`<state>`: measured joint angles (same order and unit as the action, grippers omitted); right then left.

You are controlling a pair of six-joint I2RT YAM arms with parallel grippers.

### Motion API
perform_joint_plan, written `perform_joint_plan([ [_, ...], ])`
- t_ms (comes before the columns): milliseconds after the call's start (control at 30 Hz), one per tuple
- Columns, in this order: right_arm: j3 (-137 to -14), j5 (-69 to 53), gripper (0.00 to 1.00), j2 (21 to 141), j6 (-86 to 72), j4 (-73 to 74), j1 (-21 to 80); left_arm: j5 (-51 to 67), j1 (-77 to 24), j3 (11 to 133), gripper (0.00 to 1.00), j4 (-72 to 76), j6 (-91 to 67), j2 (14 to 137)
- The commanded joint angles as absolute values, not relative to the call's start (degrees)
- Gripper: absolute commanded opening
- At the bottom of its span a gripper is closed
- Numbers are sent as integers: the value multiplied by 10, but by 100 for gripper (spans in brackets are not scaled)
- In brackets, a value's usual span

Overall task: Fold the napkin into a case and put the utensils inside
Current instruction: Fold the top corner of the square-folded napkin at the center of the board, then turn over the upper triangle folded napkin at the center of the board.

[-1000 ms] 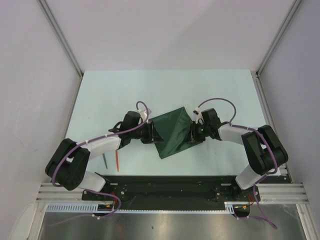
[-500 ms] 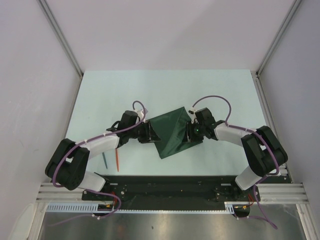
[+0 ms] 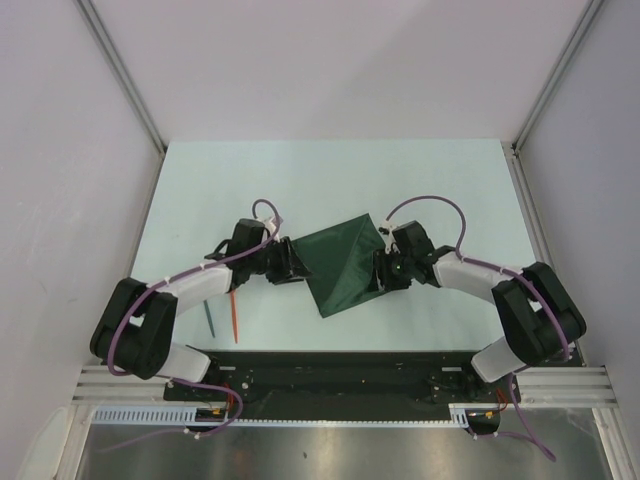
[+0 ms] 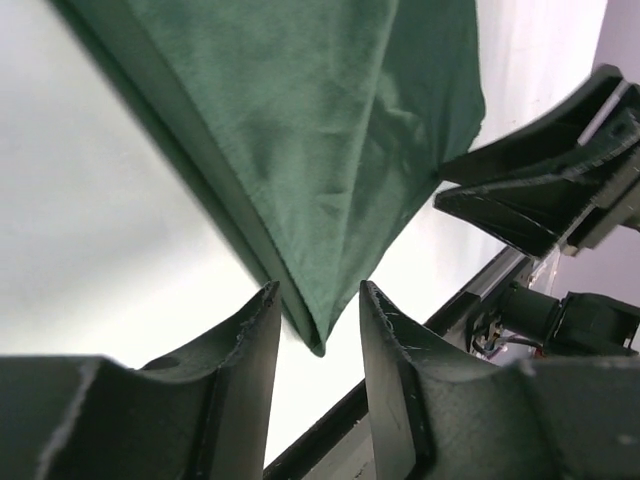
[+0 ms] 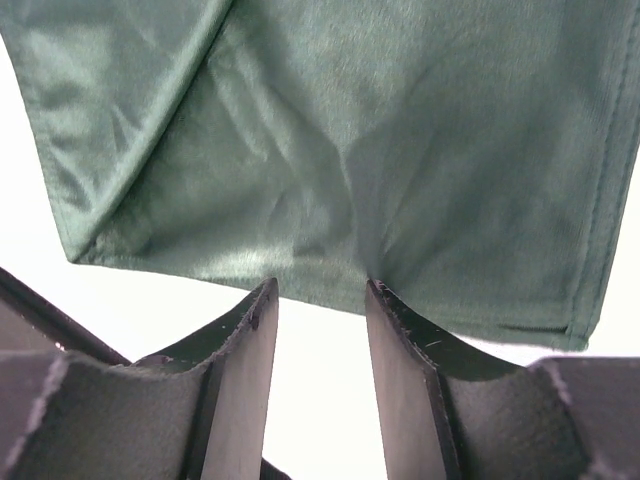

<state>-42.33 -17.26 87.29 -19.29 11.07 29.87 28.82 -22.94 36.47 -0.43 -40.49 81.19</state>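
Note:
The dark green napkin (image 3: 340,262) lies folded on the table, tilted like a diamond. My left gripper (image 3: 292,268) is open at its left edge. In the left wrist view the napkin (image 4: 330,130) has its folded corner pointing between my open left gripper (image 4: 318,300), touching neither finger. My right gripper (image 3: 377,272) is open at the napkin's right edge. In the right wrist view the cloth (image 5: 350,130) ends just at the tips of my right gripper (image 5: 320,290). The orange-red utensil (image 3: 235,318) and the teal-green utensil (image 3: 210,320) lie side by side near the left arm.
The pale table (image 3: 300,180) is walled by white panels left, right and back. A black rail (image 3: 340,365) runs along the near edge by the arm bases. The right gripper's fingers (image 4: 520,190) show in the left wrist view beyond the napkin.
My left gripper has drawn back leftward off the napkin to its edge. The right arm has shifted slightly. The napkin keeps its place and shape.

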Motion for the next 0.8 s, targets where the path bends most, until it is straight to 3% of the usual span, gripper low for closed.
perform_joint_plan([
  [0,-439,-164,45,839,-179,140,303,282,-216,393,45,-28,-396,803],
  [300,-465,-219,52,863,-191,99,317,262,-212,420,61,-53,-393,811],
  [767,-428,-223,53,876,-194,86,361,267,-191,415,63,-52,-391,812],
])
